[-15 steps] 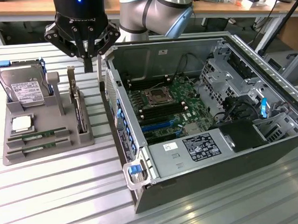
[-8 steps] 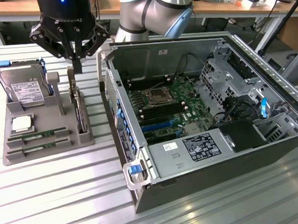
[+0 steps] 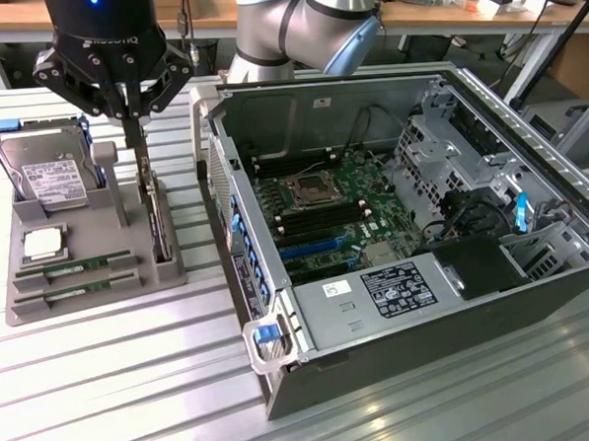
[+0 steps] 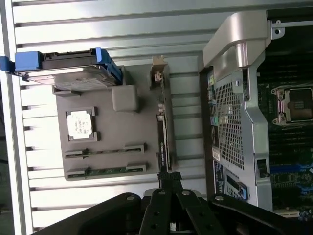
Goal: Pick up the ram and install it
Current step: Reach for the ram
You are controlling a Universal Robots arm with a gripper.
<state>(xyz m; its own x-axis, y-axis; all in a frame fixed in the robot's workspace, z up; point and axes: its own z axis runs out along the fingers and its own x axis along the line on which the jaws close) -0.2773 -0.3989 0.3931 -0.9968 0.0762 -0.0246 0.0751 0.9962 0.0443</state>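
Gripper (image 3: 138,148) is hanging closed tight, holding nothing, just over the tall dark card (image 3: 157,223) in the gray tray (image 3: 98,234). Both ram sticks (image 3: 76,264) are lying flat in that tray.

Wrist view: the gripper (image 4: 169,177) is hovering at the card's (image 4: 164,142) end, ram sticks (image 4: 105,151) lying nearby.

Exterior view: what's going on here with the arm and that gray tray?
The arm's gripper is shut with nothing in it, poised over the gray tray just above the upright expansion card. One ram stick and the other ram stick lie in their tray slots, not yet picked up. The open computer case stands to the exterior view's right.
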